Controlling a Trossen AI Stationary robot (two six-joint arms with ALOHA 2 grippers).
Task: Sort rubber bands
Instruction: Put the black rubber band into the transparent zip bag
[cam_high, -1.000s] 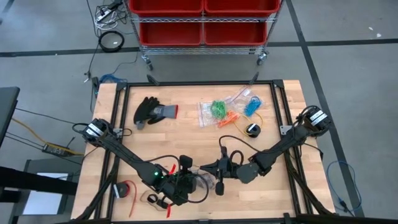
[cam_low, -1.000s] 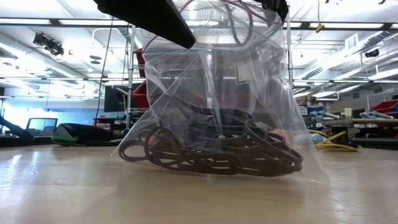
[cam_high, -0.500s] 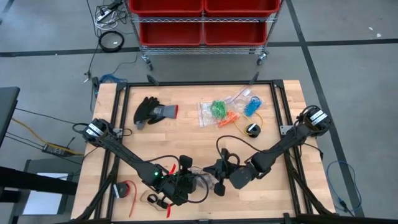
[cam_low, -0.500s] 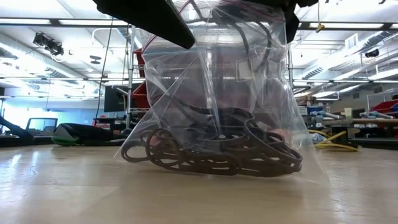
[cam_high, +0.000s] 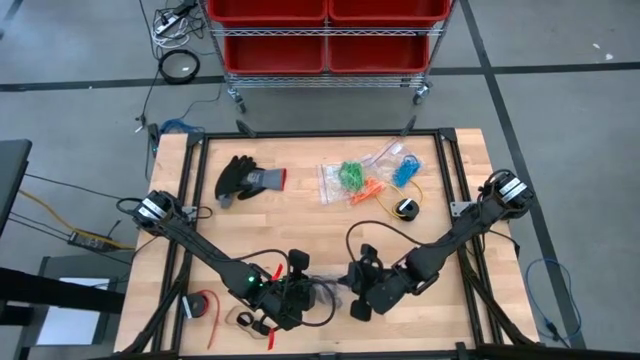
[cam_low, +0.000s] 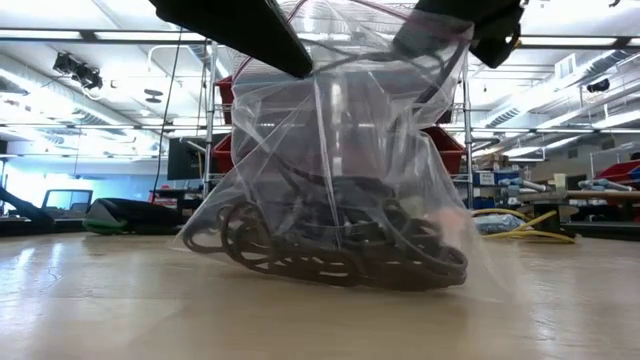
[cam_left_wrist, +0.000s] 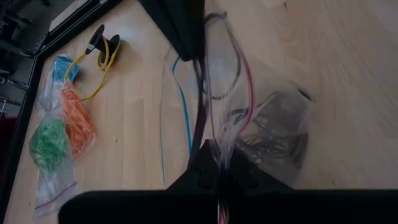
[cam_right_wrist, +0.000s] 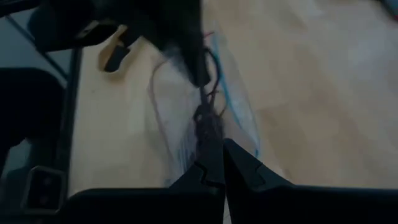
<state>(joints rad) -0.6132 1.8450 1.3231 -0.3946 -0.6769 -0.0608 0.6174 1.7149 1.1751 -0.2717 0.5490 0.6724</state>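
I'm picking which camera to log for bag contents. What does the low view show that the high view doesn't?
Only the low view shows the black rubber bands heaped inside the clear bag. The high view shows the bagged green bands, orange bands, blue bands and the black glove. Both show the bag pinched by the left pincer and right pincer.

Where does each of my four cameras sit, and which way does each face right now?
High view: overhead, straight down on the table, both arms.
Low view: table height, level across; the clear bag of black rubber bands fills it.
Left wrist view: past the left end effector, shut on the clear bag.
Right wrist view: past the right end effector, shut on the clear bag.
All four show that bag.
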